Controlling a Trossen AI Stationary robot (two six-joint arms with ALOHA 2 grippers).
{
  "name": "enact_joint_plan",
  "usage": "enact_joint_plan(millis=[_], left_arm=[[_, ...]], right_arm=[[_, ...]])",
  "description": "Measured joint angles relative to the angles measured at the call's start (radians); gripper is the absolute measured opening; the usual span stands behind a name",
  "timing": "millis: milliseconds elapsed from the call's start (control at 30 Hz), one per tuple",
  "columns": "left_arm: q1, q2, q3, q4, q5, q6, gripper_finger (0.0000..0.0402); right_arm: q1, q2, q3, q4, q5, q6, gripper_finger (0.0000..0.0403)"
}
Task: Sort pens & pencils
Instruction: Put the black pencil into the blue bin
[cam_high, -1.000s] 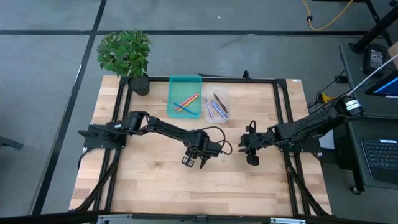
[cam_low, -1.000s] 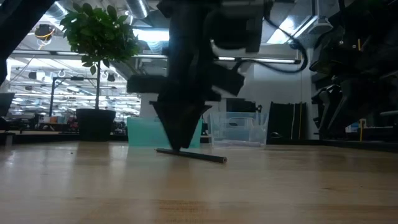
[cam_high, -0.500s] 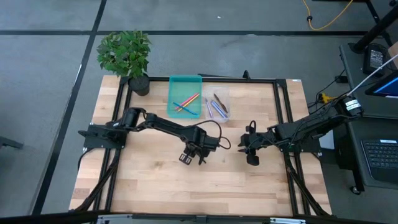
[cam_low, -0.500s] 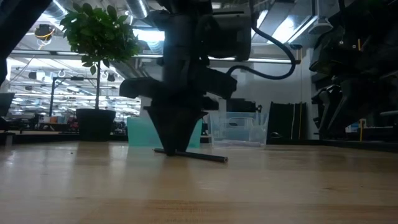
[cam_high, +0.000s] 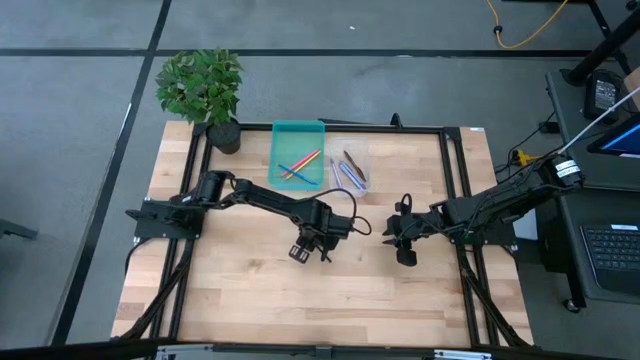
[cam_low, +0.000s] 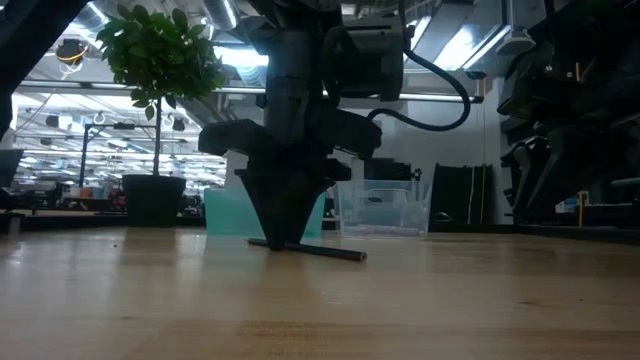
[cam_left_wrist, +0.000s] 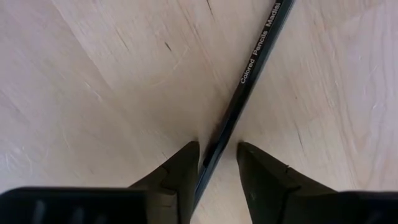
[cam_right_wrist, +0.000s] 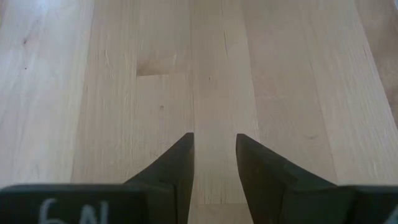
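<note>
Pencil, dark and printed with lettering, lies flat on the bare desk near its middle, apart from the sorted ones, so it appears to be the last stray to be filed. The left tool stands over it with its fingers part-open, one on each side of the shaft and tips down at the wood; they straddle the pencil rather than pinch it, likely set for a grip across its width. Beyond, the teal tray holds orange, red and blue sticks, the clear tray beside it darker ones. The right tool waits nearby, part-open and holding nothing.
</note>
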Motion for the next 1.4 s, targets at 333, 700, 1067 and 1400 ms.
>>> enact_joint_plan(millis=[333,700,1067,1400], left_arm=[[-0.002,-0.006,-0.039,0.038,-0.024,-0.039,0.0104],[-0.004,-0.006,-0.039,0.048,-0.047,-0.116,0.0075],[-0.006,-0.006,-0.039,0.055,-0.053,-0.159,0.0008],[-0.006,-0.008,-0.039,0.054,-0.053,-0.163,0.0006]], right_arm=[[0.000,0.000,0.000,-0.001,0.000,0.000,0.0119],[0.000,0.000,0.000,-0.001,0.000,0.000,0.0119],[0.000,0.000,0.000,-0.001,0.000,0.021,0.0119],[0.000,0.000,0.000,-0.001,0.000,0.021,0.0119]])
